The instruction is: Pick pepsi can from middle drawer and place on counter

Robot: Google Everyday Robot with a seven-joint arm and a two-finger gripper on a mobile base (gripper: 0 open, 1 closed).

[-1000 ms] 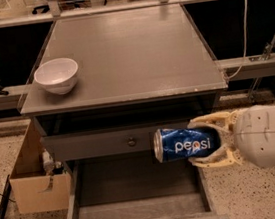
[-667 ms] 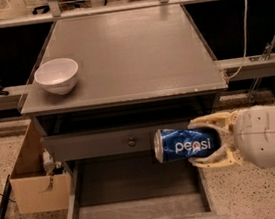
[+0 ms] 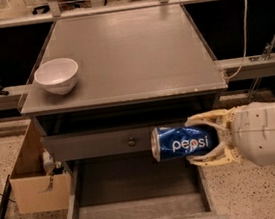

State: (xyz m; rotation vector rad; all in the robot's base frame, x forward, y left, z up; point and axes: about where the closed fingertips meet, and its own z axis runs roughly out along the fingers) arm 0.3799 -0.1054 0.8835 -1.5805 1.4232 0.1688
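Observation:
The pepsi can (image 3: 184,141) is blue with white lettering and lies on its side in the air, silver end pointing left. My gripper (image 3: 205,140) comes in from the right and is shut on it, cream fingers above and below the can. The can hangs above the right part of the open middle drawer (image 3: 135,210), whose grey floor is bare. It is in front of the closed drawer front with a round knob (image 3: 131,142) and below the level of the counter (image 3: 130,52).
A white bowl (image 3: 57,75) stands at the counter's front left corner. A cardboard box (image 3: 38,182) sits on the floor left of the cabinet. A white cable (image 3: 245,26) hangs at the right of the counter. A rail runs behind.

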